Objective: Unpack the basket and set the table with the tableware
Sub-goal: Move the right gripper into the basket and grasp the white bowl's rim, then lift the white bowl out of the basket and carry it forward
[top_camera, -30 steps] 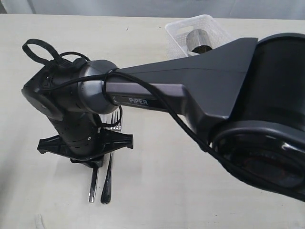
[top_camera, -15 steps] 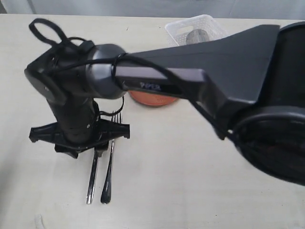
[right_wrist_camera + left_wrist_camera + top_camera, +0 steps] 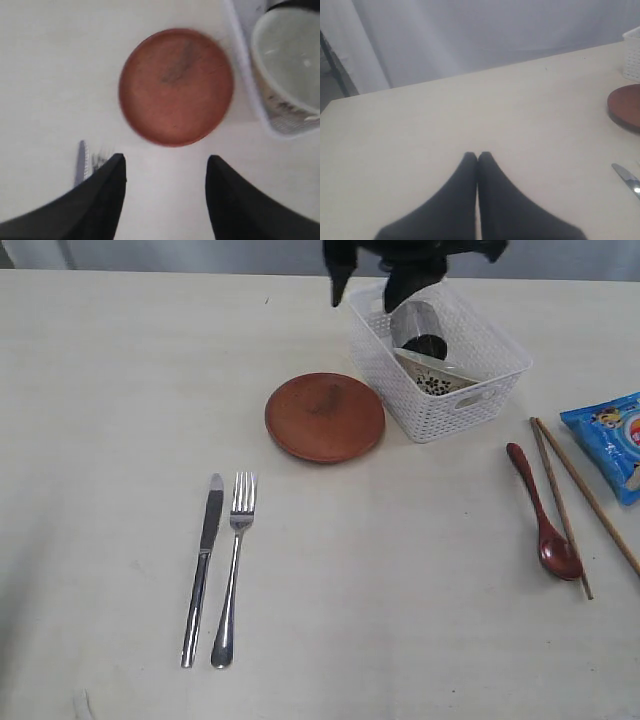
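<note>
The white basket (image 3: 470,405) stands at the back right of the table (image 3: 120,390), holding the steel cup (image 3: 414,318) and the pale bowl (image 3: 437,377). Left of it lies the reddish-brown plate (image 3: 325,417). Knife (image 3: 203,565) and fork (image 3: 232,570) lie side by side near the front. Dark red spoon (image 3: 545,515) and chopsticks (image 3: 575,490) lie at the right. My right gripper (image 3: 366,302) hangs open and empty above the basket's far left corner; its wrist view shows the gripper (image 3: 166,165), plate (image 3: 176,86), bowl (image 3: 290,65). My left gripper (image 3: 478,156) is shut over bare table.
A blue chip bag (image 3: 615,440) lies at the right edge beside the chopsticks. The left wrist view catches the plate's edge (image 3: 625,112), the knife tip (image 3: 627,177) and a basket corner (image 3: 632,55). A grey curtain backs the table.
The right arm, which was low over the knife and fork, has pulled back and up to the basket. Knife and fork stay lying on the table.
</note>
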Action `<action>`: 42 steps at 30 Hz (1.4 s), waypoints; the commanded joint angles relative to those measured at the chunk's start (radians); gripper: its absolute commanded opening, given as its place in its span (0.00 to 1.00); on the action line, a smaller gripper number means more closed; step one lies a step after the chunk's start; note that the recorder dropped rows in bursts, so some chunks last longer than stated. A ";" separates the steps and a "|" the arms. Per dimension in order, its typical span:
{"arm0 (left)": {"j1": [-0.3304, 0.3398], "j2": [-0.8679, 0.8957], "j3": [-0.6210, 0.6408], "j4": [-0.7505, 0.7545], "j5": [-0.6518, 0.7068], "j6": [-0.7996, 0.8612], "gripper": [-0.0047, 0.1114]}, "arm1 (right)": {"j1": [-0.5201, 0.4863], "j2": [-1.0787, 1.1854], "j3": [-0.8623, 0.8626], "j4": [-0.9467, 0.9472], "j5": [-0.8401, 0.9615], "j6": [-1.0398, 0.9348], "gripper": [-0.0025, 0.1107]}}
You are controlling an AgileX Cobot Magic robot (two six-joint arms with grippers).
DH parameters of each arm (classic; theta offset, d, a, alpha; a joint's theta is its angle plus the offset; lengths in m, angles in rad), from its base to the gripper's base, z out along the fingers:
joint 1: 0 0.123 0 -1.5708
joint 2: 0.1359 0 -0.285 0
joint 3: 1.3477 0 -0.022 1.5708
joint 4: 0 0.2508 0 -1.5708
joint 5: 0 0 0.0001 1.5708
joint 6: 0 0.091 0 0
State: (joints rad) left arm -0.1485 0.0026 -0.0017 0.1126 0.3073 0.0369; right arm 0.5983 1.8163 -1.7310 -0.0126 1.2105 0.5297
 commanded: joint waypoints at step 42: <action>0.005 -0.003 0.002 -0.012 -0.008 -0.003 0.04 | -0.224 0.235 0.163 -0.066 -0.177 -0.841 0.41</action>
State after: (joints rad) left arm -0.1485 0.0026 -0.0017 0.1126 0.3073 0.0369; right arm 0.3767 2.0409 -1.5696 -0.0573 1.0386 -0.3047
